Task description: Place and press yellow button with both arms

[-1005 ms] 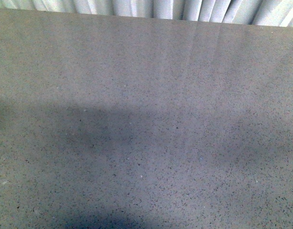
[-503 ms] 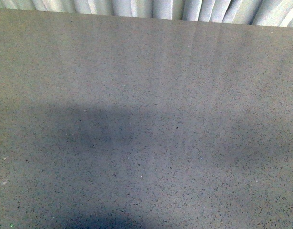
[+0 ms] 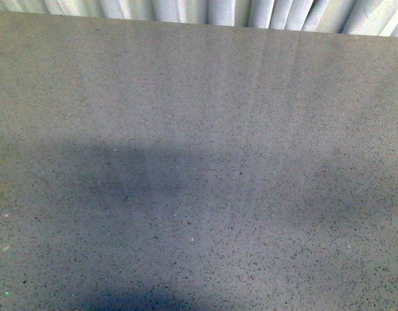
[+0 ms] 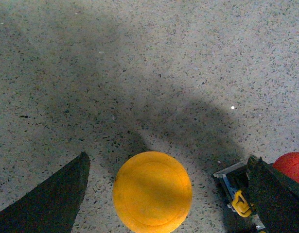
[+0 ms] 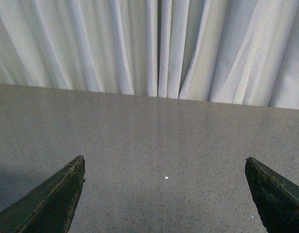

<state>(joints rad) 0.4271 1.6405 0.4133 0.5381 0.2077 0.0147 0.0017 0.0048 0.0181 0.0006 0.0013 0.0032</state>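
The yellow button point(image 4: 152, 191) shows only in the left wrist view, as a round orange-yellow cap seen from above, standing on the grey speckled table point(image 4: 139, 73). My left gripper point(image 4: 168, 156) is open, with one dark finger point(image 4: 52, 204) on each side of the cap and not touching it. My right gripper point(image 5: 165, 165) is open and empty above bare table, facing the curtain. Neither arm nor the button shows in the front view.
A blue-grey block with a yellow clip point(image 4: 237, 199) sits against my left gripper's other finger point(image 4: 278, 194). A red domed cap point(image 4: 291, 167) lies just beyond it. A white curtain point(image 5: 154, 43) hangs behind the table's far edge point(image 3: 199, 26).
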